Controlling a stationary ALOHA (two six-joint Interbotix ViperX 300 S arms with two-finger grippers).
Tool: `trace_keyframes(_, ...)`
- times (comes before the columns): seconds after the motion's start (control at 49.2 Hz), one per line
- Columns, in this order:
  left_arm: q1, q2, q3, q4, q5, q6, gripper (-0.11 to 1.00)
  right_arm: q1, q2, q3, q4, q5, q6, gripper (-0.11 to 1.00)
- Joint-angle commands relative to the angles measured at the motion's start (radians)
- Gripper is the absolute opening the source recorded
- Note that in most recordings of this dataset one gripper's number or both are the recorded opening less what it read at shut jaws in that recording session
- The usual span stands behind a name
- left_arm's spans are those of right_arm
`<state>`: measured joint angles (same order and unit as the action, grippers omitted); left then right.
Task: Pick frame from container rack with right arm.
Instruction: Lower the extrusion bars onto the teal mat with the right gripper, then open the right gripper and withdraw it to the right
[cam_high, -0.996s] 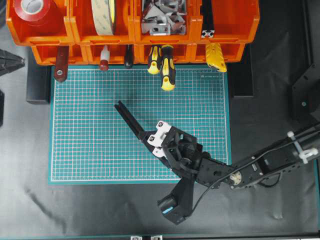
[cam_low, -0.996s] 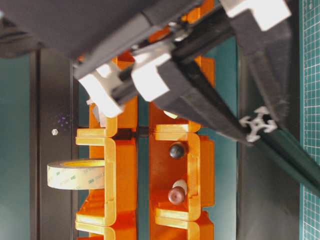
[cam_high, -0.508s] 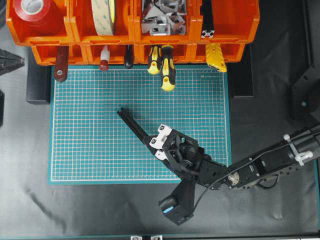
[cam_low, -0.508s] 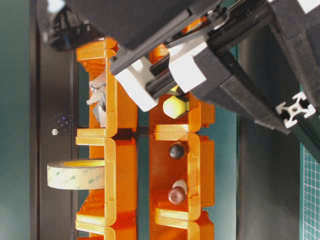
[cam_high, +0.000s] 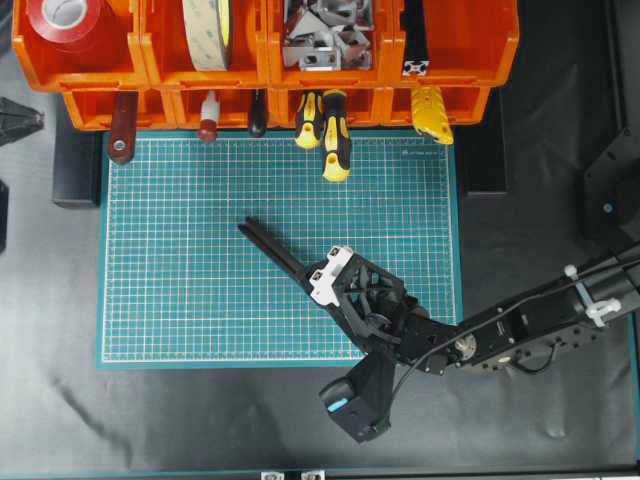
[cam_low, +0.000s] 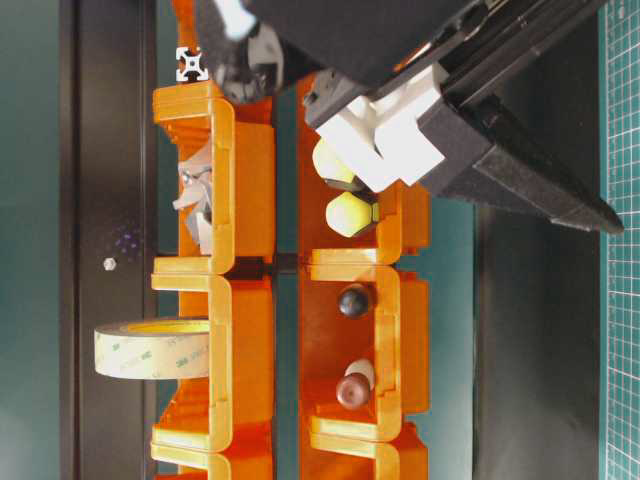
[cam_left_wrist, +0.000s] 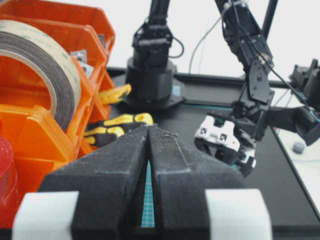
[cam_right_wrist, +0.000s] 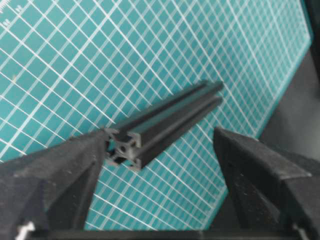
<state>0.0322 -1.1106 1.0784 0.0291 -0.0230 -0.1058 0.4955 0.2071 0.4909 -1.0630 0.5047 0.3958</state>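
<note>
Jaws of the right gripper (cam_right_wrist: 160, 165) stand wide apart, and the frame (cam_right_wrist: 165, 122), a long black bar with grooves, lies on the green mat (cam_right_wrist: 150, 40) between them, touching the left finger (cam_right_wrist: 60, 175). Open mat spreads all round it in the overhead view. The orange container rack (cam_high: 260, 60) sits along the top edge. The left gripper (cam_left_wrist: 149, 145) is closed, holding nothing.

readable text: "3M" on the tape roll
</note>
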Motion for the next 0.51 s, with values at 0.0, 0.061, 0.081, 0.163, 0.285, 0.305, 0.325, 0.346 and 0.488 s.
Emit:
trace_keyframes(0.0,0.003,0.003,-0.032,0.005,-0.005,0.0,0.01,0.005,-0.02,-0.008,0.029,-0.003,0.006,0.79)
trace_keyframes(0.061,0.003,0.0,-0.032,0.005,-0.005,0.002,0.01,0.008,-0.021,-0.003,0.071,-0.002,0.011,0.79)
trace_keyframes(0.081,0.003,0.0,-0.032,0.005,-0.005,0.0,0.01,0.008,-0.023,-0.002,0.089,-0.002,0.015,0.79)
trace_keyframes(0.163,0.003,0.0,-0.032,0.005,-0.005,0.002,0.01,0.008,-0.026,0.006,0.179,-0.005,0.037,0.79)
trace_keyframes(0.285,0.003,0.0,-0.032,0.005,-0.005,0.0,0.01,0.008,-0.031,0.014,0.304,-0.011,0.064,0.79)
trace_keyframes(0.305,0.003,0.0,-0.031,0.005,-0.005,0.0,0.01,0.008,-0.031,0.017,0.316,-0.011,0.069,0.79)
trace_keyframes(0.325,0.003,0.0,-0.032,0.005,-0.005,0.0,0.01,0.008,-0.034,0.017,0.328,-0.011,0.072,0.79)
trace_keyframes(0.346,0.003,0.0,-0.031,0.005,-0.005,0.002,0.01,0.008,-0.035,0.017,0.336,-0.011,0.078,0.79)
trace_keyframes(0.488,0.003,-0.002,-0.029,0.005,-0.005,0.002,0.01,0.006,-0.054,0.02,0.368,-0.005,0.129,0.79)
